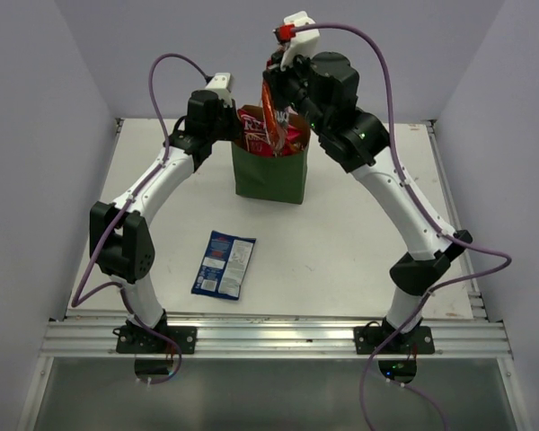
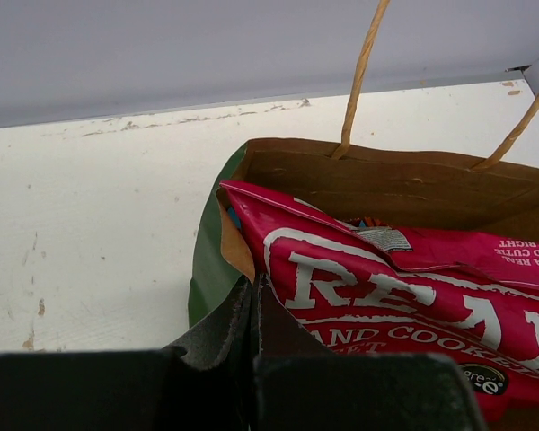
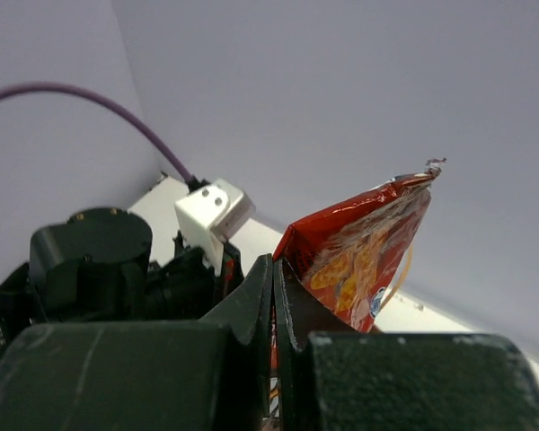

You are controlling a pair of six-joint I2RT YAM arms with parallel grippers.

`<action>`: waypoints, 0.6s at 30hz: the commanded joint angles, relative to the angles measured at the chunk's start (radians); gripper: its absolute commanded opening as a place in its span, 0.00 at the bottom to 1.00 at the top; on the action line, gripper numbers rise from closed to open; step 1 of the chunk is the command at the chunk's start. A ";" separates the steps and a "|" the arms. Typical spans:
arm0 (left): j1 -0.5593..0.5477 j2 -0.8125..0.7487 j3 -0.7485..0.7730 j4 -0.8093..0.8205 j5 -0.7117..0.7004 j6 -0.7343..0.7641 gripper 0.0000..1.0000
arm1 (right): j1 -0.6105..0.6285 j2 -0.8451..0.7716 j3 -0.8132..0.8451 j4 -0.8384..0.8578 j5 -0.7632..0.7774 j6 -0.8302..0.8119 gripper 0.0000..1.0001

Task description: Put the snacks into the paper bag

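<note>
right gripper (image 3: pixel 274 278) clamped on orange-red packet (image 3: pixel 368 251), above bag mouth | left gripper (image 2: pixel 253 301) closed at paper bag (image 1: pixel 269 175) rim, 10 o'clock | inside: pink REAL bag (image 2: pixel 386 305) | blue packet (image 1: pixel 224 263) on table, 7 o'clock of bag

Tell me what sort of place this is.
Likely a robot lab test cell: a white table boxed in by blank grey walls, with a left arm and right arm bolted to an aluminium rail.

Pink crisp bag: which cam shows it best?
Left wrist: the pink crisp bag sits close up inside the paper bag, lettering readable. Top external shows just a pink patch in the mouth; right wrist misses it.
</note>
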 commanded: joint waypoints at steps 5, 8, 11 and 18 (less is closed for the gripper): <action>-0.001 -0.014 -0.018 -0.092 -0.002 0.009 0.00 | -0.024 0.110 0.275 0.008 -0.068 -0.042 0.00; 0.002 -0.015 -0.020 -0.092 -0.002 0.010 0.00 | -0.034 0.111 0.258 0.019 -0.081 -0.015 0.00; 0.007 -0.015 -0.020 -0.092 -0.002 0.010 0.00 | -0.048 0.083 0.157 0.042 -0.102 0.012 0.00; 0.008 -0.017 -0.026 -0.092 0.001 0.009 0.00 | -0.094 0.031 -0.183 0.103 -0.095 0.038 0.00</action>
